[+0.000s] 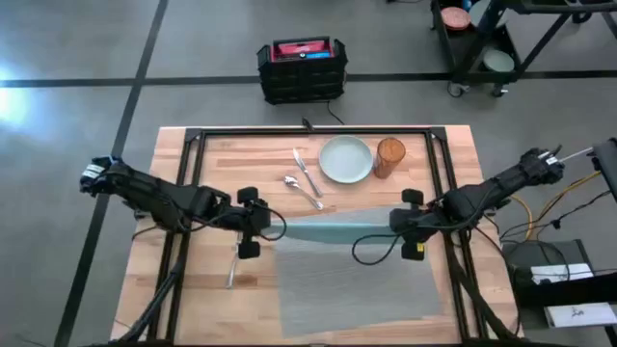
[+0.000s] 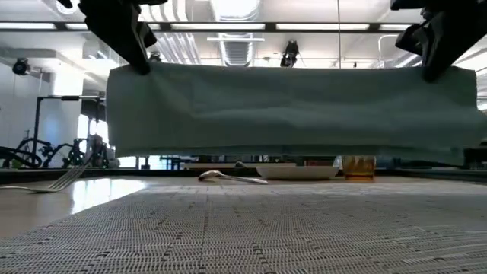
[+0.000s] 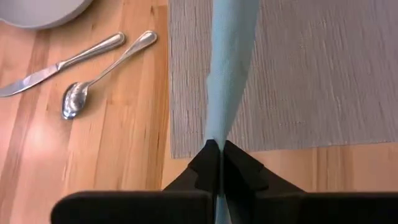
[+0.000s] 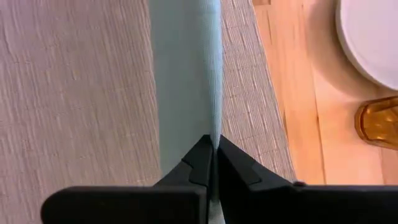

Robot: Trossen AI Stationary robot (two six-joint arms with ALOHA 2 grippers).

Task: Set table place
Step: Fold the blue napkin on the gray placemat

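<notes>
A teal cloth napkin (image 1: 333,229) hangs stretched between my two grippers above the far part of the grey woven placemat (image 1: 352,284). My left gripper (image 1: 275,227) is shut on its left end, my right gripper (image 1: 393,224) on its right end. On the wooden table (image 1: 202,289) beyond the mat lie a knife (image 1: 306,172) and a spoon (image 1: 302,191); a pale plate (image 1: 346,158) and an amber glass (image 1: 389,157) stand there too. A fork (image 1: 234,268) lies left of the mat. My left gripper pinches the napkin's left top corner (image 3: 214,138) between its two fingers, coming steeply down from the table's left. The cloth hangs below, clear of the mat, drawn taut along its top edge. My right gripper pinches the napkin's right top corner (image 4: 214,132) between its two fingers, coming steeply down from the table's right. The napkin hangs as a flat sheet below the top edge (image 2: 289,68), its lower edge (image 2: 289,152) above the mat.
A black metal frame (image 1: 308,134) runs around the tabletop. A black crate (image 1: 301,69) stands on the floor beyond the table's far edge. Cables loop beside my right gripper (image 1: 371,249). Bare mat lies near the front edge.
</notes>
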